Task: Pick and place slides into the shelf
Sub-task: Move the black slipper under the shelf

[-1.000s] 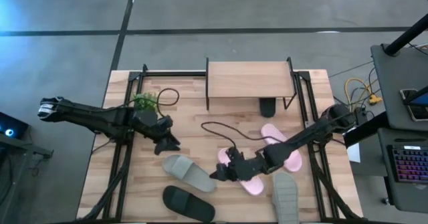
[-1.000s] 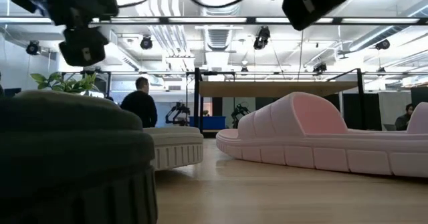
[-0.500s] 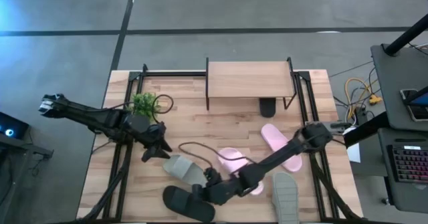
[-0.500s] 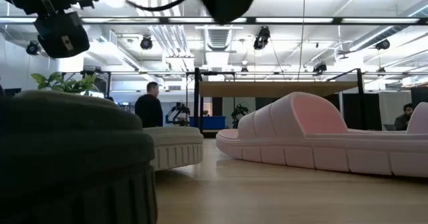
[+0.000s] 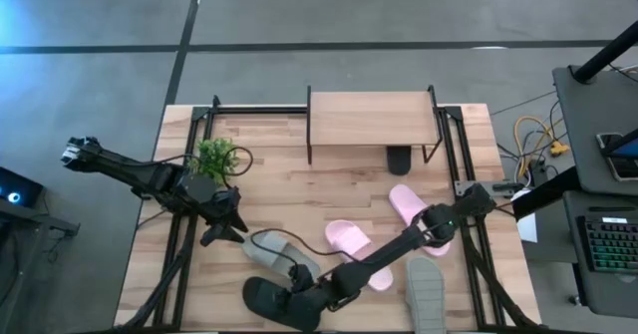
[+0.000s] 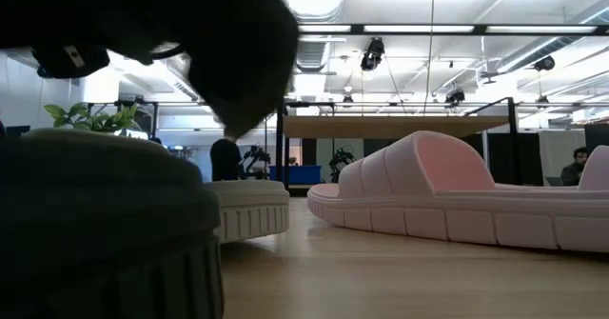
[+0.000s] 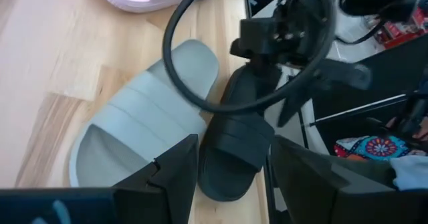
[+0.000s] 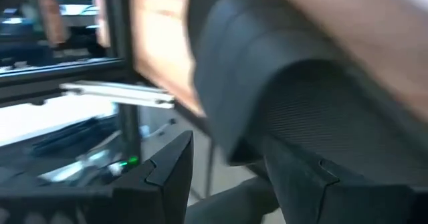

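A black slide [image 5: 279, 302] lies near the table's front edge, with a grey slide [image 5: 284, 254] just behind it. My right gripper [image 5: 304, 296] hangs open just over the black slide's [image 8: 301, 103] right end, and its strap fills the view ahead of the fingers. My left gripper [image 5: 225, 230] is open and holds nothing, left of the grey slide [image 7: 147, 130]. Two pink slides [image 5: 354, 249] [image 5: 419, 214] lie mid-table, and another grey slide [image 5: 424, 294] lies at the front right. The shelf [image 5: 369, 120] stands at the far edge with a black slide [image 5: 399, 160] under it.
A small green plant [image 5: 214, 157] stands at the far left, close behind my left arm. A black cable [image 7: 200, 83] loops from my right arm over the grey slide. Black frame rails [image 5: 184, 224] run along both table sides. People stand in the room beyond the table [image 6: 226, 157].
My right gripper has swept from over the pink slide toward the table's near left and down, ending low over the black slide. My left gripper has drawn back a little toward the table's left and near edge. No slide has moved.
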Robot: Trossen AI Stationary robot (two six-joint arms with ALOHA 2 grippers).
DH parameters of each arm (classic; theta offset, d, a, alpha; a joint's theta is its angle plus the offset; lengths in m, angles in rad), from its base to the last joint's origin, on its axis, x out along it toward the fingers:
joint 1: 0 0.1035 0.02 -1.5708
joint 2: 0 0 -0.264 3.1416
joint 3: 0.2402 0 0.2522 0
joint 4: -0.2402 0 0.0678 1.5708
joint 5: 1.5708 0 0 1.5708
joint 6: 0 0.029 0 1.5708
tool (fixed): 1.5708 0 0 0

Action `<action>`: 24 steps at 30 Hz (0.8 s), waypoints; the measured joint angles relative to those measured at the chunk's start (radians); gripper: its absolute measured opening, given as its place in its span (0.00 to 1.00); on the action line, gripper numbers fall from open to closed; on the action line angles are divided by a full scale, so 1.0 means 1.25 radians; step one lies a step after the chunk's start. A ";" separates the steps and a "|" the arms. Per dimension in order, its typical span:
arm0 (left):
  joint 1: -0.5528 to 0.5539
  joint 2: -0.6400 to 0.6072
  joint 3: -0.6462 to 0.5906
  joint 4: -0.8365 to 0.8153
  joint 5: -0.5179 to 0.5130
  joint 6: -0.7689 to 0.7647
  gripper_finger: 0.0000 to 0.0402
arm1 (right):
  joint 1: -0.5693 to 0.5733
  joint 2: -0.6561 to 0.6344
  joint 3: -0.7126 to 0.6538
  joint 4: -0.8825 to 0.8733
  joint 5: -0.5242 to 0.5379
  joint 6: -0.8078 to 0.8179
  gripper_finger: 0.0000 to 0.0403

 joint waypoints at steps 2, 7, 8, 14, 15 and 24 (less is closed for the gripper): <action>0.000 -0.004 0.000 -0.001 0.000 0.000 0.43 | 0.000 0.001 0.012 -0.047 0.002 0.009 0.43; 0.000 -0.008 -0.001 -0.004 -0.001 0.000 0.43 | -0.002 0.003 0.022 -0.080 0.022 0.014 0.43; 0.000 -0.008 -0.001 -0.007 -0.001 0.002 0.43 | -0.003 0.003 0.022 -0.077 0.021 0.014 0.42; 0.000 -0.002 -0.004 -0.025 -0.003 0.023 0.43 | -0.021 0.012 0.020 -0.035 0.023 0.014 0.41; 0.000 -0.003 -0.005 -0.027 -0.003 0.023 0.43 | -0.024 0.016 0.019 -0.026 0.023 0.010 0.41; 0.000 -0.003 -0.044 -0.028 -0.006 0.019 0.43 | -0.044 0.031 0.019 -0.016 0.012 -0.004 0.32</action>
